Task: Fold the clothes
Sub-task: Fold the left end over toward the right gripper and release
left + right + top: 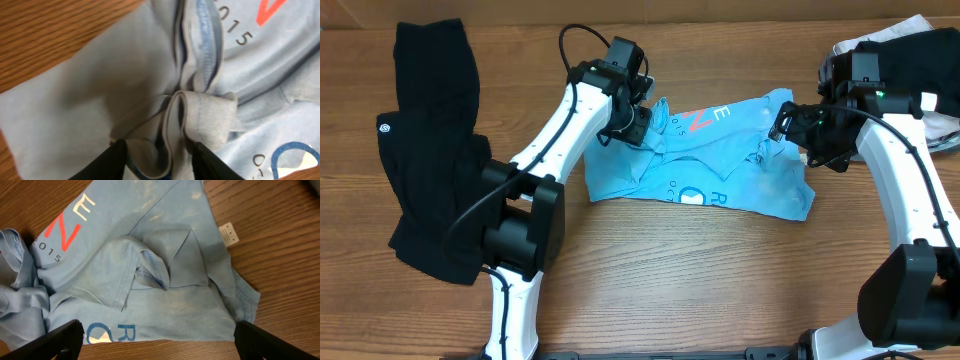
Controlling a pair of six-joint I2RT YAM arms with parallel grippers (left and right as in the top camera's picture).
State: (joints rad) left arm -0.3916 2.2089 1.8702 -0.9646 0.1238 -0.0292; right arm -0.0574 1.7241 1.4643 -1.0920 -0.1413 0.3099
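Starting at my far left, one long black garment (430, 150) lies crumpled on the counter (670, 270), well apart from either arm and not yet folded. Next comes the left pincer (638, 118), down at the left edge of the one light blue T-shirt (720, 165). In its wrist view the fingers (107, 162) stand on either side of a bunched ridge of ribbed edge and are still closing on it, so I read it as about to grasp the T-shirt. The T-shirt itself sits rumpled in the middle of the counter, lettering up, with a sleeve flopped over and a white label (229, 234) poking out at its right side. The right pincer (782, 125) hangs over that right part, spread wide and holding nothing. At the far right corner is a heap (905, 40) of black and white cloth; I cannot tell how many pieces it holds. I judge I am early in the T-shirt's fold, taking hold to straighten it. The next move calls for the left pincer to close on the T-shirt, then for both to draw the cloth flat before any crease is made.
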